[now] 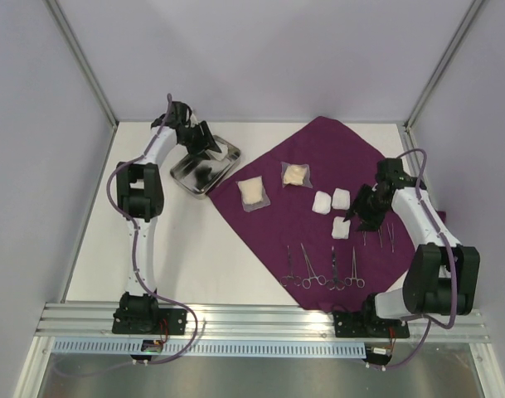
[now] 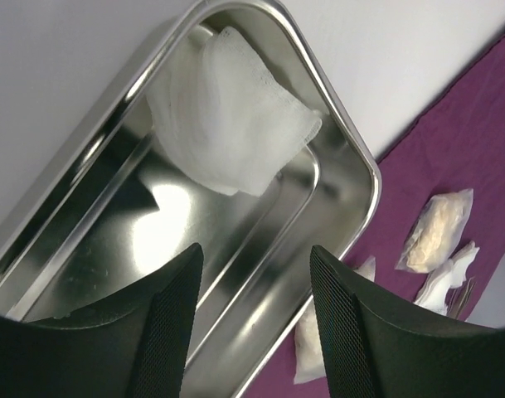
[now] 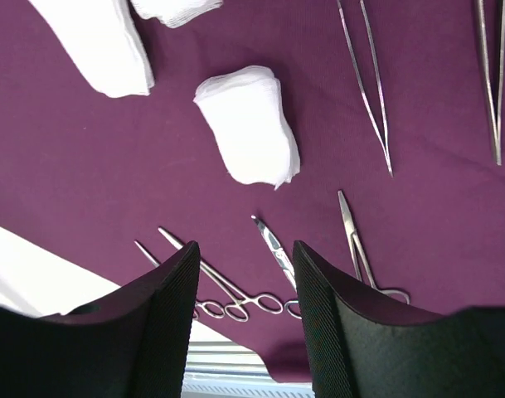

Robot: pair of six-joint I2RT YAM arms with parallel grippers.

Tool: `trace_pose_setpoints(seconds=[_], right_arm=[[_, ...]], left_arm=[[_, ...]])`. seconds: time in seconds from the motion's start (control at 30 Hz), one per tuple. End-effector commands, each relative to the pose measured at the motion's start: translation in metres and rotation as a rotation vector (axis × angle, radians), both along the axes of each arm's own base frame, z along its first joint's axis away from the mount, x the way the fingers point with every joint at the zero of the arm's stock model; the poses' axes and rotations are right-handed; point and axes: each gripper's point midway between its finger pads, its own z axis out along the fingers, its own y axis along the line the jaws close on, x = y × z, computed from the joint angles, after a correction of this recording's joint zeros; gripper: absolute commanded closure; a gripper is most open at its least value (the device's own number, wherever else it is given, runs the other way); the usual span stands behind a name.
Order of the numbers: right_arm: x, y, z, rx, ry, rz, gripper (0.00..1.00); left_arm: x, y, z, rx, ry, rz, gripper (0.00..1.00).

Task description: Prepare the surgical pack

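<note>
The dark purple cloth [image 1: 318,157] lies spread flat at the centre right. The shiny steel tray [image 1: 223,149] stands off the cloth at its left corner. My left gripper [image 1: 204,143] hovers open and empty over the tray [image 2: 352,141], which holds one white gauze pad [image 2: 227,108]. Three loose gauze pads [image 1: 341,198] and two bagged ones [image 1: 254,192] lie on the cloth. Several steel clamps [image 1: 310,269] lie in a row near its front edge. My right gripper [image 1: 361,211] is open and empty above a gauze pad [image 3: 248,124], with the clamps [image 3: 235,286] just beyond its fingers.
Thin steel tweezers [image 3: 368,91] lie on the cloth [image 3: 86,166] beside the right gripper [image 3: 244,253], and also show in the top view [image 1: 385,236]. White walls and metal posts close in the table at the back and sides. A metal rail [image 1: 260,319] runs along the front edge.
</note>
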Motion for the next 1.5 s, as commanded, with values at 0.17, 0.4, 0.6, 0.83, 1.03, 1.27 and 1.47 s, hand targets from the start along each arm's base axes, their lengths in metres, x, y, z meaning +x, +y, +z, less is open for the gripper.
trace_pose_setpoints(seconds=[0.17,0.4,0.6,0.83,1.03,1.27,1.47], right_arm=[[0.025,0.001,-0.034,0.051,-0.023,0.045,0.5],[0.032,-0.017,-0.059,0.044,-0.027,0.015,0.52],[0.037,-0.013,-0.078,0.067,-0.02,0.065,0.54],[0.036,-0.008,-0.087,0.089,-0.026,0.097,0.55],[0.035,-0.001,-0.086,0.13,-0.056,0.123,0.59],[0.038,0.003,-0.063,0.144,-0.104,0.146,0.98],[0.053,0.009,-0.001,0.153,-0.247,0.199,1.0]], left_arm=[[-0.037,0.02,0.053,0.12,-0.025,-0.063,0.37],[-0.058,0.026,0.079,0.188,-0.108,-0.204,0.4],[-0.071,0.042,0.089,0.296,-0.159,-0.249,0.41],[-0.078,0.038,0.101,0.28,-0.2,-0.284,0.42],[-0.081,0.038,0.102,0.278,-0.203,-0.3,0.42],[-0.082,0.04,0.102,0.293,-0.208,-0.312,0.44],[-0.085,0.043,0.1,0.312,-0.199,-0.313,0.44]])
